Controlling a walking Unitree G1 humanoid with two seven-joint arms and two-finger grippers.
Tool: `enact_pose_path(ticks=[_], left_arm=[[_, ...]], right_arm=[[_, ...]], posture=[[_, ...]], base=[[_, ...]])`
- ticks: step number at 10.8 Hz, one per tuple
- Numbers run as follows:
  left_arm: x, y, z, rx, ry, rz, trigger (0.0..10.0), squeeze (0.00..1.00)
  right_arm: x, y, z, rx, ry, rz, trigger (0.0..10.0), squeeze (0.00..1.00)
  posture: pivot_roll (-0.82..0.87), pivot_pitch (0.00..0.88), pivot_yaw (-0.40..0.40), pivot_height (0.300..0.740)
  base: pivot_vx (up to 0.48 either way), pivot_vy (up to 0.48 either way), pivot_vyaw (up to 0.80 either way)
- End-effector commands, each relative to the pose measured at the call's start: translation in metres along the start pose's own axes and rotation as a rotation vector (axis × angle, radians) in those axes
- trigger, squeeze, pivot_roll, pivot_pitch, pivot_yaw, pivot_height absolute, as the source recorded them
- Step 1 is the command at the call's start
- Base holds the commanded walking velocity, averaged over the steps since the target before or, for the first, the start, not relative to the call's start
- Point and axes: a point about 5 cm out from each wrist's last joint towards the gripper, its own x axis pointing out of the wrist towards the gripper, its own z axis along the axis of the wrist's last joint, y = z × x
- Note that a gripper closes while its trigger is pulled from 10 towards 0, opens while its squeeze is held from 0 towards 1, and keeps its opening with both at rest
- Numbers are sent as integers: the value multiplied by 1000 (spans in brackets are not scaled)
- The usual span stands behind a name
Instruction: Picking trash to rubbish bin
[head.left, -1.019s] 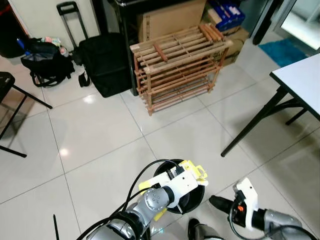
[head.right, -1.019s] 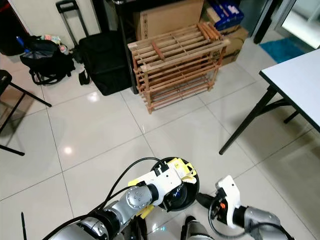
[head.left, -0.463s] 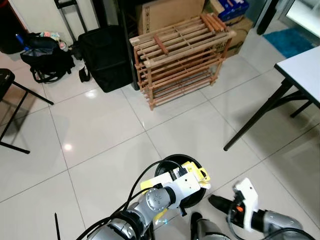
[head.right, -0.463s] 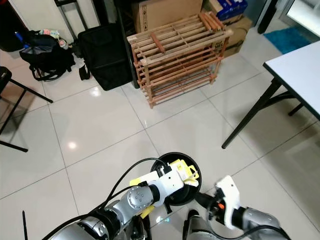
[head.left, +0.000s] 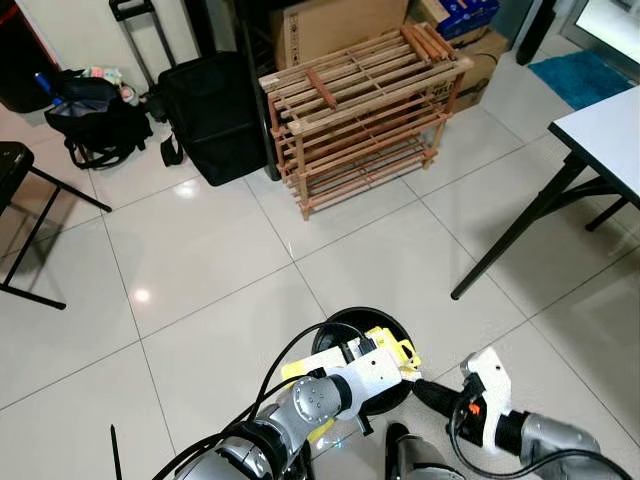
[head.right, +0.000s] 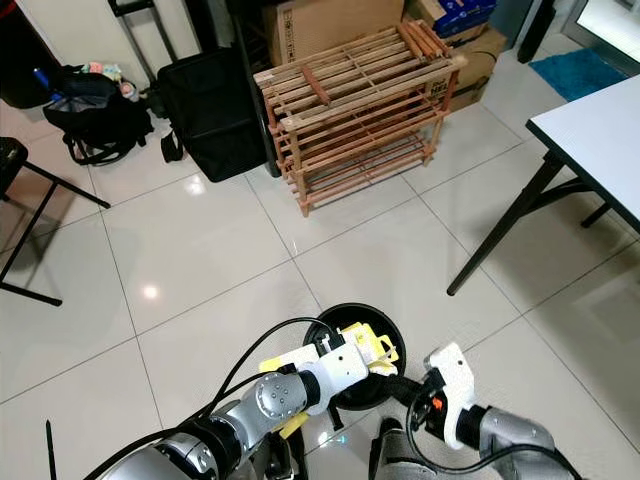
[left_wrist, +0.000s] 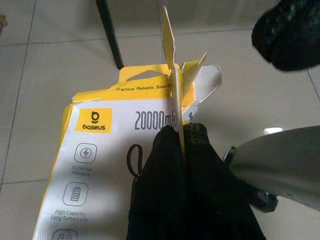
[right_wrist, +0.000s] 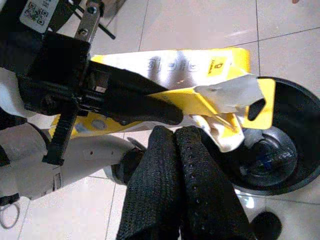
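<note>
nearest the camera, the left gripper (left_wrist: 181, 135) has its two black fingers pressed together on a flap of one yellow and white box (left_wrist: 95, 165), a torn carton printed with "baseus" and "20000". the lower part of the box is cut off at the edge of the left wrist view, and the fingers hide its middle. from the head views the box sits at the near rim of one round black bin (head.left: 345, 325) on the floor, partly over its opening; the left arm covers much of the bin. in the right wrist view, a dark object with a blue part lies in the bin. the right gripper (right_wrist: 175, 132) holds its two fingers closed against each other with nothing between them, tips just beside the box's torn flap, close by the bin.

farther off on the white tiled floor stands one wooden slatted rack (head.left: 362, 115), with cardboard boxes behind it partly hidden. to its left is one black case (head.left: 210, 120), then one black bag (head.left: 92, 122). a white counter (head.left: 610, 125) is cut off at the right edge.
</note>
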Motion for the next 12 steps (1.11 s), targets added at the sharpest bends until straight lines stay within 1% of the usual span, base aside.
enact_pose_path(ticks=[1,3,5,6,7,9,10,11,12], left_arm=[[30,-18,72,48,-172,-65,10000,0],[28,-16,65,26,-155,-50,10000,0],[29,-19,65,19,-148,-52,10000,0],[29,-22,65,19,-151,-61,10000,0],[31,-28,68,24,-161,-83,10000,0],[33,-36,74,49,-180,-115,10000,0],[35,-43,83,98,-202,-149,10000,0],[36,-40,86,143,-194,-142,10000,0],[34,-28,79,252,-152,-84,10000,0]], right_arm=[[-3,-5,-1,13,11,-10,10000,0],[1,-11,6,4,2,-19,10000,0],[-2,-16,9,-8,0,-34,10000,0],[-4,-17,7,-1,-1,-50,10000,0],[-7,-15,5,4,-1,-49,10000,0],[-10,-13,3,2,6,-49,10000,0],[-13,-9,0,4,10,-48,10000,0],[-14,-6,-1,6,11,-47,10000,0],[-13,-5,-1,7,9,-49,10000,0]], posture=[[-148,205,62,740],[-132,200,59,740],[-129,205,58,740],[-138,206,53,740],[-154,219,56,740],[-161,230,57,740],[-172,250,61,740],[-165,255,64,740],[-167,253,69,740]], base=[[0,0,0],[0,0,0],[0,0,0],[0,0,0],[0,0,0],[0,0,0],[0,0,0],[0,0,0],[0,0,0]])
